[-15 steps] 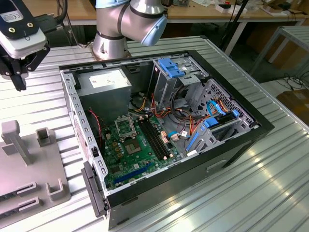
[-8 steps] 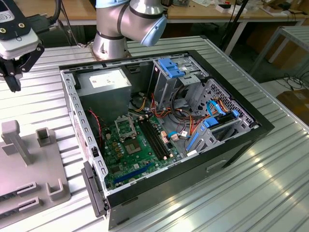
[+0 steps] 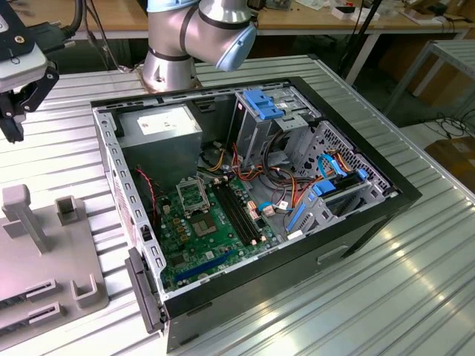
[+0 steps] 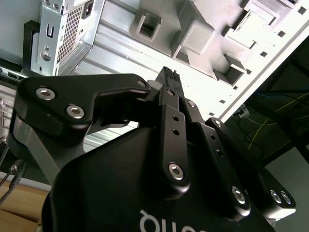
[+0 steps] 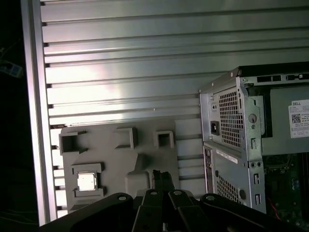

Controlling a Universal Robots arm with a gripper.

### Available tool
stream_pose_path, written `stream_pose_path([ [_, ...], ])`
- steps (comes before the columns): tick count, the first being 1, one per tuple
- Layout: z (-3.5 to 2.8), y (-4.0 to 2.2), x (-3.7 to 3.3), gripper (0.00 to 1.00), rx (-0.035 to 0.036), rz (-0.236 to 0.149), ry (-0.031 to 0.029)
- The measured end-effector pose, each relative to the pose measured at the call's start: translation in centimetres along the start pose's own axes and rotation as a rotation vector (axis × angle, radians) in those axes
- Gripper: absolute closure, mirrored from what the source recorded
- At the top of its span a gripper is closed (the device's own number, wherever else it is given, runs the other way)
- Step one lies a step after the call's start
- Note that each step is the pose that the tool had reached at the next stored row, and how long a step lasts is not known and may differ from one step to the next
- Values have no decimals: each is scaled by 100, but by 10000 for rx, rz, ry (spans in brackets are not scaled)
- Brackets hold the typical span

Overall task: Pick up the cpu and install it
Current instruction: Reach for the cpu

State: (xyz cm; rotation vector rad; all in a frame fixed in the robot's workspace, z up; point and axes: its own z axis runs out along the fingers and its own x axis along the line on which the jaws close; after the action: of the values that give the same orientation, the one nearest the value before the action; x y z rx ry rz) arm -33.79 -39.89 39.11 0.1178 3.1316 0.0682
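The tool (image 5: 162, 175) hangs above a grey moulded holder (image 5: 145, 145). In both wrist views its black fingertips are pressed together with nothing between them. The cpu (image 5: 87, 181) lies flat in a square recess of that holder, silvery metal top up, apart from the tool. Raised blocks and hollow square pockets of the same matt grey plastic stand around it. The holder rests on a ribbed, shiny aluminium surface (image 3: 415, 282), just beside an open computer case (image 3: 401, 196) lying on its side. The case's perforated steel wall stands between the holder and the green motherboard (image 3: 223, 248) inside. On the board sit a dull metal socket frame (image 3: 194, 194) and dark memory slots (image 3: 239, 215), hemmed in by a boxy power supply (image 3: 159, 122), blue plastic drive brackets (image 3: 263, 104) and loose coloured cables (image 3: 289, 189).
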Motion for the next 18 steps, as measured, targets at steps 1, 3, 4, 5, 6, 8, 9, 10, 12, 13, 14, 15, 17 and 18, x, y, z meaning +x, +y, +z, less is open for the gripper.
stream_pose_path([
  [1,0,-1,10,89,1,0,1],
  [3,0,-3,36,89,1,1,5],
  [4,0,-3,47,89,1,1,7],
  [5,0,-4,57,89,1,1,7],
  [6,0,-5,65,89,1,1,8],
  [8,0,-6,84,89,1,1,11],
  [9,0,-8,102,89,1,1,13],
  [10,0,-9,117,89,1,1,15],
  [12,1,-10,141,89,1,2,18],
  [13,1,-11,152,89,2,2,20],
  [14,0,-12,163,89,2,1,22],
  [15,0,-13,172,89,2,2,22],
  [17,1,-15,196,89,2,2,25],
  [18,1,-16,216,89,3,2,28],
])
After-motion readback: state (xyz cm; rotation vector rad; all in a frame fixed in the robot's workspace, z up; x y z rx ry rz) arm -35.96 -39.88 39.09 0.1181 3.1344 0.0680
